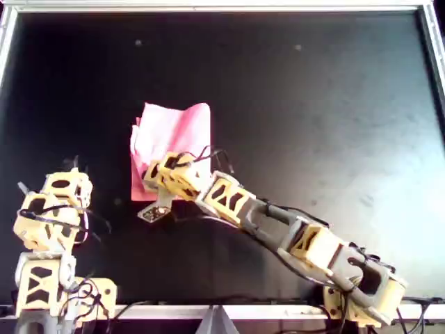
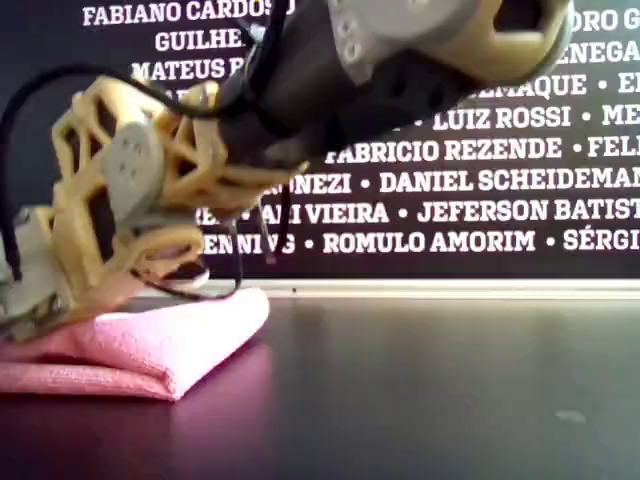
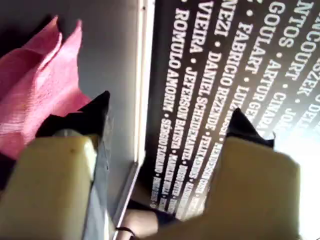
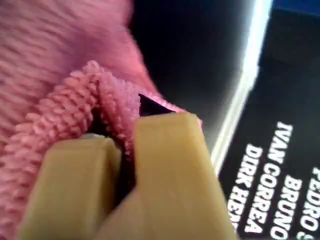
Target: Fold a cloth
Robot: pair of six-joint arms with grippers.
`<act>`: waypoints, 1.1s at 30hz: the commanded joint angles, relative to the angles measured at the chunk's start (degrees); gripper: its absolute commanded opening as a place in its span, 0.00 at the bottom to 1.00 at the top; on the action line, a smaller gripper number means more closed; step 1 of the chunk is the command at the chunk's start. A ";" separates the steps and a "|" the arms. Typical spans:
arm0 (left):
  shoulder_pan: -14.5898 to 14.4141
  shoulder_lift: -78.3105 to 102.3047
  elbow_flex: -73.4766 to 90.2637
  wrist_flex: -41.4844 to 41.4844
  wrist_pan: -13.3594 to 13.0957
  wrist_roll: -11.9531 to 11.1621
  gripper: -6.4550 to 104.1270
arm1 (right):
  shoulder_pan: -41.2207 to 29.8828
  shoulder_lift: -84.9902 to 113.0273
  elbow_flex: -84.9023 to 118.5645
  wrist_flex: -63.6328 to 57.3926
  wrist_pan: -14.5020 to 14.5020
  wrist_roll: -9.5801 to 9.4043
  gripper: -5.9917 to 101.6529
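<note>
The pink cloth [image 1: 174, 129] lies folded in layers on the black table, left of centre in the overhead view. My second gripper [image 1: 149, 177] reaches in from the lower right of that view and sits on the cloth's near part. In the second wrist view it [image 4: 127, 150] is shut on a bunched edge of the cloth [image 4: 55, 60]. In the exterior view that gripper [image 2: 35, 300] presses on the cloth [image 2: 150, 340] at the left. My first gripper [image 1: 69, 174] is folded back at the overhead view's lower left, apart from the cloth. It [image 3: 170, 110] is open and empty, with the cloth [image 3: 35, 95] off to one side.
The black table [image 1: 313, 104] has a pale raised rim [image 1: 222, 7] on all sides. A dark wall with white printed names [image 2: 480, 180] stands behind the table's far edge. The second arm's links [image 1: 306, 243] stretch across the overhead view's lower right.
</note>
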 commanded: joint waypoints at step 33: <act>1.32 0.88 -0.79 -0.35 -0.44 0.26 0.78 | 0.35 11.25 -6.24 12.04 0.18 -0.53 0.49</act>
